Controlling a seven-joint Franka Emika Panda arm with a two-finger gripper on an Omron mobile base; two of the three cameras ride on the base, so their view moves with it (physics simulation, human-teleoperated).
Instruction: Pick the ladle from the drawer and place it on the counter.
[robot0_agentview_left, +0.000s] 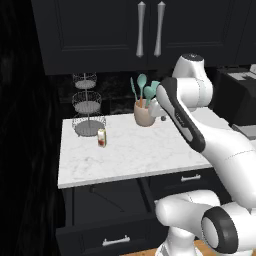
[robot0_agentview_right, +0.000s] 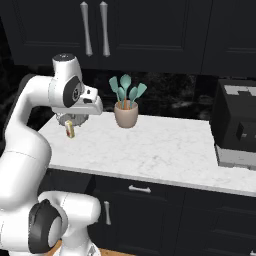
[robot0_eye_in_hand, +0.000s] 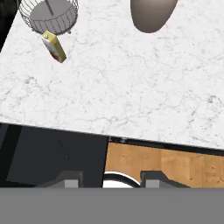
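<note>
The white marble counter (robot0_agentview_left: 130, 152) (robot0_agentview_right: 160, 145) (robot0_eye_in_hand: 122, 87) lies under my hand. The black drawer (robot0_agentview_left: 107, 239) stands pulled out below the counter's left end, its silver bar handle facing me. Its dark inside (robot0_eye_in_hand: 52, 157) shows past the counter's edge in the hand view. The ladle is hidden; I cannot make it out in the black drawer box. My gripper (robot0_eye_in_hand: 111, 180) hangs above the counter's front edge, pointing down, open with nothing between its fingertips (robot0_eye_in_hand: 72, 179).
A beige cup of teal-headed utensils (robot0_agentview_left: 144, 114) (robot0_agentview_right: 125, 115) stands at the back of the counter. A small carton (robot0_agentview_left: 102, 138) (robot0_eye_in_hand: 54, 47) sits beside a tiered wire stand (robot0_agentview_left: 87, 107). A black appliance (robot0_agentview_right: 235, 130) fills the counter's right end. Wooden floor (robot0_eye_in_hand: 166, 164) lies below.
</note>
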